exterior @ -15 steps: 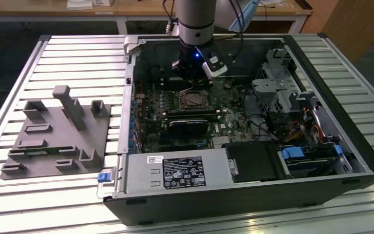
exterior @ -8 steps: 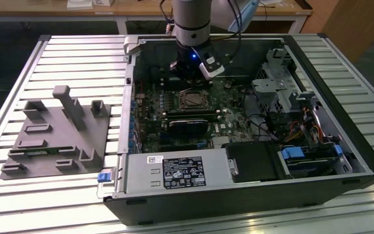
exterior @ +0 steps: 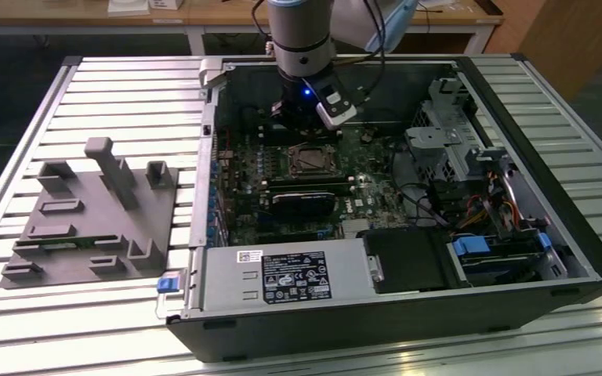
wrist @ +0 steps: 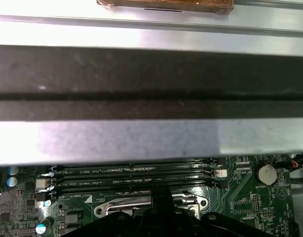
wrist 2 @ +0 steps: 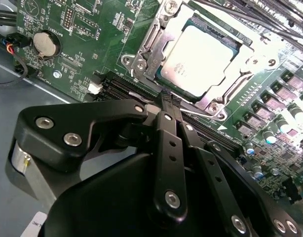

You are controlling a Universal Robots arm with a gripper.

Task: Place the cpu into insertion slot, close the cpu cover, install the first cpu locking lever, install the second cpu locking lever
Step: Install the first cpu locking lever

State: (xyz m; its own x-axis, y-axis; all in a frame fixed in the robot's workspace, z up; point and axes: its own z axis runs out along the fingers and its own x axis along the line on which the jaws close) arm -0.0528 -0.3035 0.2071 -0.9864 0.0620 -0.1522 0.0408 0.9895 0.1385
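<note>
Pincer (wrist 2: 169, 100) narrow, tips together, beside thin silvery square cover frame (wrist 2: 151, 49) closed over pale silver-grey chip (wrist 2: 201, 55); probably lever step, needs exact tip placement.

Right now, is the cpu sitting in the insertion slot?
Yes, the cpu lies flat inside the insertion slot on the green motherboard.

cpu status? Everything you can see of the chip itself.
The chip is a flat square with a pale silver-grey metal top, faint markings and strong glare. In the second wrist view it lies level on the green board, ringed by a silvery metal frame that seems to lap its edges. The claw is beside the frame, off the chip's top.
</note>
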